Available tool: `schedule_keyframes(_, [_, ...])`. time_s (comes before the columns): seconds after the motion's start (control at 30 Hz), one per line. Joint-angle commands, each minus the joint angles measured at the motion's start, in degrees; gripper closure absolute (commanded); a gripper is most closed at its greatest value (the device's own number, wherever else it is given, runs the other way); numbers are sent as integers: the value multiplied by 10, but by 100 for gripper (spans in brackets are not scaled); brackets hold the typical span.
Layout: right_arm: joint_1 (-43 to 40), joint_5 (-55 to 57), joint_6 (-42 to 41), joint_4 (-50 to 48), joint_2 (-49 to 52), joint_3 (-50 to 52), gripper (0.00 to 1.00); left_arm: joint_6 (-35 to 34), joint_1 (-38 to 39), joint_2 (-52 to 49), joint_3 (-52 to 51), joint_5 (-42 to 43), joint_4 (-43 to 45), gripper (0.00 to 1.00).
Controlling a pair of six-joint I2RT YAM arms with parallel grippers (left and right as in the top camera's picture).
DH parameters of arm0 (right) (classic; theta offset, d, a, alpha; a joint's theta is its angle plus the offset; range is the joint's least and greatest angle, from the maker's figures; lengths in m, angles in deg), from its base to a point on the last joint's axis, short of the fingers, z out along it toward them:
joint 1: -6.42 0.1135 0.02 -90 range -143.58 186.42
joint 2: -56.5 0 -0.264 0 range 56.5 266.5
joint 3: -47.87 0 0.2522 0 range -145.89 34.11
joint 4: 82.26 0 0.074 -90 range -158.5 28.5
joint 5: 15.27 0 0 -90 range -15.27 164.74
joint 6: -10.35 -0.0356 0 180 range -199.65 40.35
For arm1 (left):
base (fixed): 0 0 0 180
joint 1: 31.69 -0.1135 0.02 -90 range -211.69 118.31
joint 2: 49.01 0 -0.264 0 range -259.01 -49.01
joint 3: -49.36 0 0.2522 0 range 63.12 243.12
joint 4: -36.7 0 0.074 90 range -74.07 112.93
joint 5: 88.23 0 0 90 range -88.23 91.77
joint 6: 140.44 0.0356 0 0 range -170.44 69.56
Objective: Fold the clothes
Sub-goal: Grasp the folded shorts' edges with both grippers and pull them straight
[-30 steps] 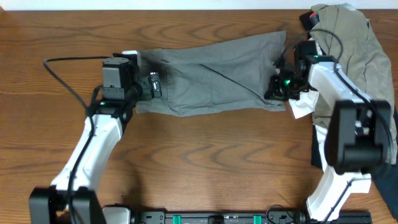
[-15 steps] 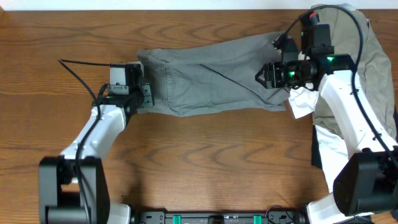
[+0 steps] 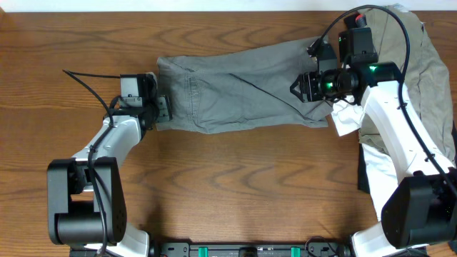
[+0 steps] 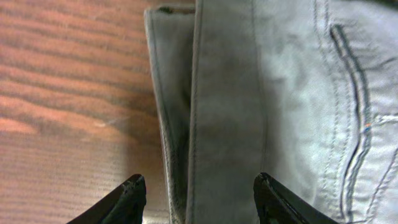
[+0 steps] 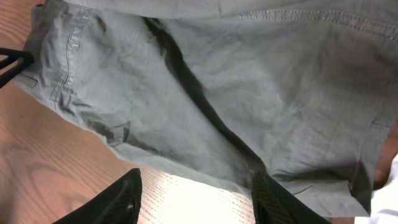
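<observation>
**Both grippers open over the ends of the shorts: grip low and even before folding**

Judging by the layout, the step in hand is taking hold of the two ends so one can be carried over the other. The left gripper has its jaws apart with nothing between them. To do this well it should come straight down on the waistband and catch every layer of the doubled edge, not only the top one. The right gripper is likewise open and empty. It should bite close to the hem edge and clear of the dark crease running across the cloth, so the fold travels flat.

The grey shorts lie stretched lengthwise on the table. Their waistband end is just under the left gripper's tips, and their leg end is beneath the right gripper. Beyond the right arm, a white cloth and a khaki garment are heaped near the leg end; lifting there should not snag them.
</observation>
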Motion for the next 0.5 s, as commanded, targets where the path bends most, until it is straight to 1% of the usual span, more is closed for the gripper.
schedule_keyframes(0.0, [7,1,7,-6,-1,-1,46,4,-3,0,7,27,12,43])
schedule_keyframes(0.1, [7,1,7,-8,-1,-1,49,4,-2,-2,7,39,10,43])
schedule_keyframes(0.17, [7,1,7,-8,-1,-1,53,4,-3,-6,7,38,6,43])
schedule_keyframes(0.2, [7,1,7,-9,-1,-1,57,4,-3,-8,7,38,6,43])
schedule_keyframes(0.23, [8,2,7,-14,-1,-1,63,4,-3,-11,7,38,6,47])
schedule_keyframes(0.3, [13,10,8,-32,1,-1,77,4,-3,-16,7,38,7,50])
schedule_keyframes(0.33, [17,22,7,-49,3,-1,82,4,-3,-18,7,38,9,52])
schedule_keyframes(0.4, [25,37,7,-82,11,-1,85,3,-3,-24,7,38,15,53])
schedule_keyframes(0.47, [33,45,7,-124,24,-1,87,4,-2,-31,7,44,23,53])
